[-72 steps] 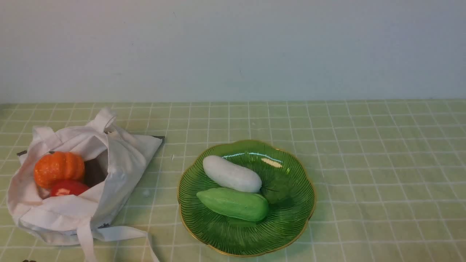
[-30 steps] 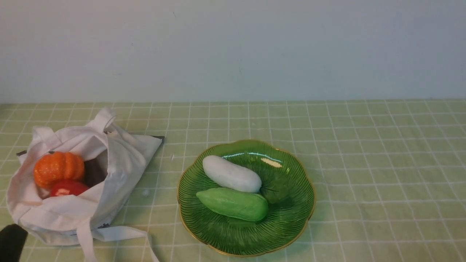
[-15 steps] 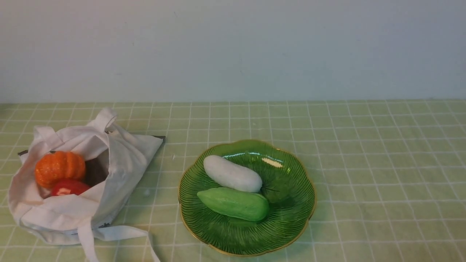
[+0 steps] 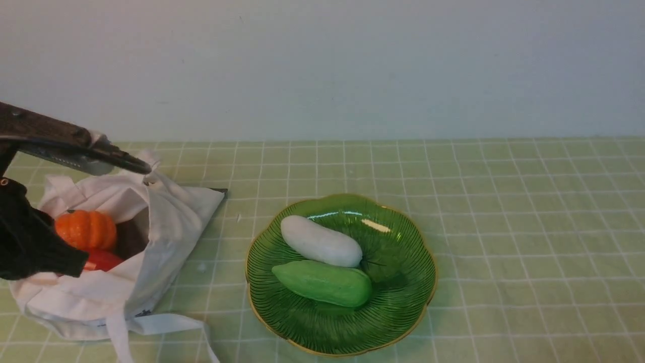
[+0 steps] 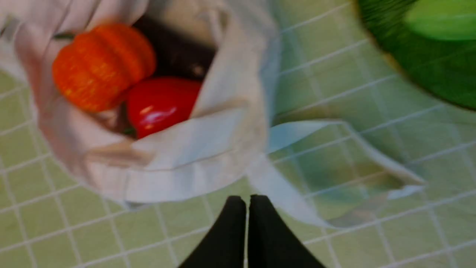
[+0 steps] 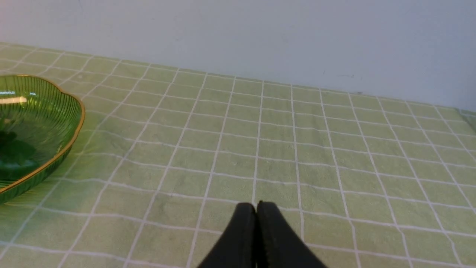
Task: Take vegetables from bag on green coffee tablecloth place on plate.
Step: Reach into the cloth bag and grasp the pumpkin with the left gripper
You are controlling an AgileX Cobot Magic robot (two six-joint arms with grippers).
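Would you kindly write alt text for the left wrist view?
A white cloth bag lies open on a green checked tablecloth, holding an orange pumpkin and a red vegetable; the shut left gripper hovers short of it.

You'll see the orange pumpkin [image 4: 86, 229] and red vegetable [image 4: 106, 260] touching inside the open white bag [image 4: 171, 217], beside the green plate [image 4: 413, 282].

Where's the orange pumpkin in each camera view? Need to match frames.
Front view: pumpkin in the bag mouth, far left, above the red vegetable.
Left wrist view: pumpkin in the bag mouth, beside the red vegetable.
Right wrist view: not in it.
Shared landmark: the plate, in all three.
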